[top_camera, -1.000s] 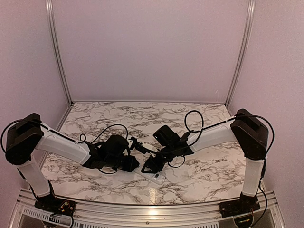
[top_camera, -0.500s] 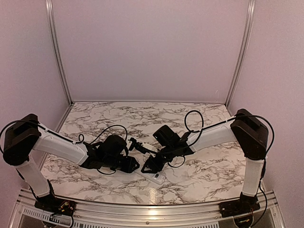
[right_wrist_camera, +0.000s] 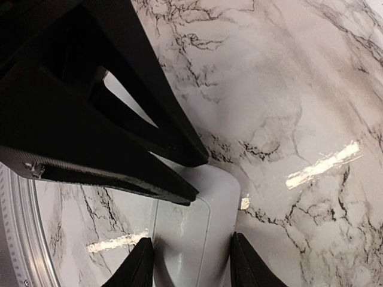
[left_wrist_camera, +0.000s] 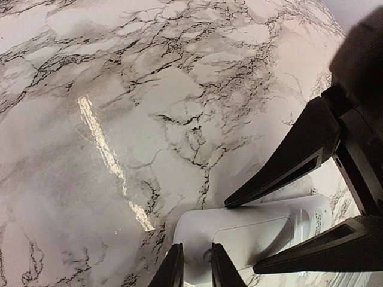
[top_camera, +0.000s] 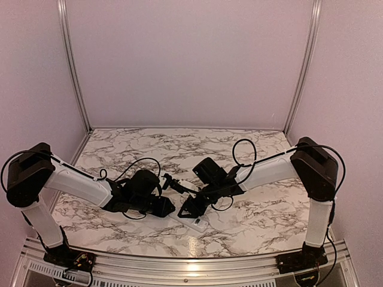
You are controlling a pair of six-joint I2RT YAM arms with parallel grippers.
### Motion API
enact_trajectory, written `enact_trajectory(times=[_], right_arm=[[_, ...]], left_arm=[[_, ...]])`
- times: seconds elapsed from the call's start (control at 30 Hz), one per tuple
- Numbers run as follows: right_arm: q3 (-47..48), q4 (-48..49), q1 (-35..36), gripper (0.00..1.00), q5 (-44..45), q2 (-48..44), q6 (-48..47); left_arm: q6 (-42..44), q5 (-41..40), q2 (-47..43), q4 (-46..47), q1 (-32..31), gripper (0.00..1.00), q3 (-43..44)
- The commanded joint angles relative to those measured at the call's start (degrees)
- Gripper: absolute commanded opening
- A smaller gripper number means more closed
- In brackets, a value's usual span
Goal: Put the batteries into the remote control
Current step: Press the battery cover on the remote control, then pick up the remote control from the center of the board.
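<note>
So the remote (top_camera: 196, 223) is lying flat on the marble table (left_wrist_camera: 119, 89), with both arms crowding in on it. The right gripper (right_wrist_camera: 191, 266) is straddling the remote across its width, and its fingers (right_wrist_camera: 142, 263) are pressing against the two long edges, so it's basically clamping it. The left gripper (left_wrist_camera: 196, 270) is coming in from the opposite side and hanging right over the remote's rounded end. Its fingers (left_wrist_camera: 173, 269) are sitting nearly together with just a slim gap. There's a small grey bit showing in that gap, but I can't tell whether they're actually pinching anything. The two grippers' tips are just beside each other above the remote.
</note>
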Motion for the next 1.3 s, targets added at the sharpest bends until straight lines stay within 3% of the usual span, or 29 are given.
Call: enact_trajectory(times=[0.0, 0.5, 0.77, 0.97, 1.1, 1.13, 1.17, 1.27], right_arm=[[-1.13, -4.01, 0.49, 0.41, 2.63, 2.91, -2.14], [-0.96, -4.61, 0.49, 0.4, 3.23, 3.35, -2.47], [-0.44, -4.54, 0.54, 0.46, 2.26, 1.46, -1.98], [-0.45, -4.48, 0.0, 0.53, 1.84, -3.74, -1.26], [-1.4, -3.9, -1.69, 0.58, 2.37, -9.17, -0.17], [-1.83, -3.77, -2.25, 0.61, 2.86, -10.68, -0.11], [-2.6, -3.71, -2.91, 0.64, 3.28, -12.46, -0.15], [-5.09, -2.92, -5.22, 0.73, 4.8, -18.89, 1.6]], left_arm=[[0.66, -0.49, 1.85, -2.1, 0.06, 0.16, 0.73], [1.94, -3.35, -0.7, -4.28, 0.13, 0.14, 1.32], [2.67, -3.58, -6.67, -3.42, 0.82, 0.41, -0.05], [5.81, -3.57, -10.82, -3.99, 2.86, 0.55, -1.2], [9.93, -3.63, -12.06, -6.7, 2.9, 0.75, 0.22], [11.27, -3.56, -12.47, -7.29, 2.93, 0.93, 0.67], [12.59, -3.56, -12.94, -7.9, 2.94, 0.98, 1.18], [16.4, -6.18, -14.45, -9.46, 2.93, 0.99, 2.84]])
